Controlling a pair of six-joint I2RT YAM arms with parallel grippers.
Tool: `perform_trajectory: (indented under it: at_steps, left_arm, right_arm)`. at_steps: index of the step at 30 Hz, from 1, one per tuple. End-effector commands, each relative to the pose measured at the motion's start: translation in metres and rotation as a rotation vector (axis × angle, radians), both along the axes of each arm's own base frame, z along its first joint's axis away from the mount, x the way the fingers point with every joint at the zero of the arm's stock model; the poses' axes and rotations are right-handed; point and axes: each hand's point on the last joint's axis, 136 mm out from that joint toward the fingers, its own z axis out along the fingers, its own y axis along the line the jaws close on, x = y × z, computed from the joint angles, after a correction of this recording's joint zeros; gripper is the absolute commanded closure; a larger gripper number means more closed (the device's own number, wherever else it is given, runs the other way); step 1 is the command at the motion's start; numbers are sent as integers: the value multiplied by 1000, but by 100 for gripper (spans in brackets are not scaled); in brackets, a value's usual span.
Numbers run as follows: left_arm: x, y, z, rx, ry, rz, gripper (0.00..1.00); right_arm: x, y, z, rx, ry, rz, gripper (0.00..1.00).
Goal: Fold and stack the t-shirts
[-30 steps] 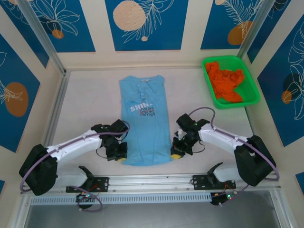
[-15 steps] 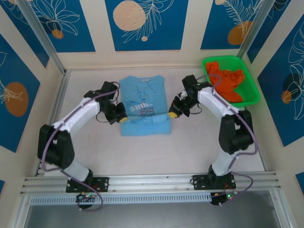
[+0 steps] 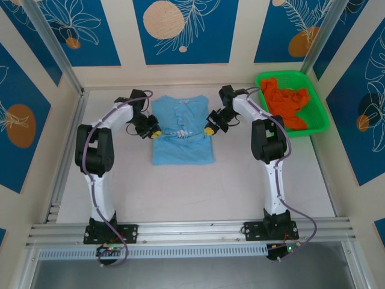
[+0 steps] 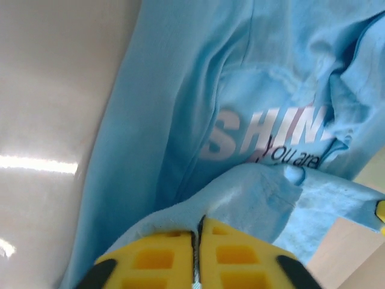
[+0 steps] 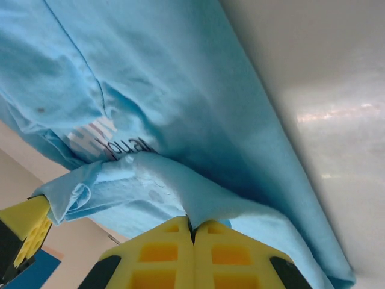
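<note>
The light blue t-shirt (image 3: 181, 133) lies on the table, its lower half doubled over toward the collar. My left gripper (image 3: 152, 133) is shut on the hem's left corner, and in the left wrist view its yellow fingers (image 4: 157, 260) pinch the cloth (image 4: 252, 198) below the white "SHIN" lettering (image 4: 264, 129). My right gripper (image 3: 210, 129) is shut on the hem's right corner; the right wrist view has its fingers (image 5: 225, 259) clamping blue fabric (image 5: 180, 108). The bright orange t-shirt (image 3: 289, 102) sits crumpled in the green basket.
The green mesh basket (image 3: 320, 117) stands at the back right corner. Both arms stretch far from their bases toward the back of the white table (image 3: 180, 192). Metal rails and blue-patterned walls enclose the table.
Both grippers have carried the shirt's bottom hem from the near edge up toward the collar. The shirt, laid out full length a second ago, now lies folded to about half its length.
</note>
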Motion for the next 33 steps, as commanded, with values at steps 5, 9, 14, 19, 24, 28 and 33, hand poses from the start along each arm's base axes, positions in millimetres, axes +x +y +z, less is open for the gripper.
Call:
perform_trajectory:
  at_steps: [5,9,14,19,24,28,33]
  left_arm:
    - [15,50,22,189,-54,93,48]
    - [3,72,40,303,-118,111,45]
    - [-19,35,60,207,-249,-4,54]
    - [-53,-34,55,5,-267,-232,81]
    - [-81,-54,22,-20,-189,-350,90]
    - [-86,-50,-11,8,-137,-370,90]
    - [-114,-31,-50,88,-14,-419,89]
  right_arm:
    - [2,-20,-1,-56,110,-150,51]
    - [-6,-35,14,-96,52,-207,45]
    - [-36,-34,33,-56,-62,-206,55]
    - [-70,-11,37,17,-131,-54,86]
    - [-100,13,14,102,-38,70,95]
    - [-111,26,-6,70,-8,124,97]
    - [-135,19,-40,3,108,98,98]
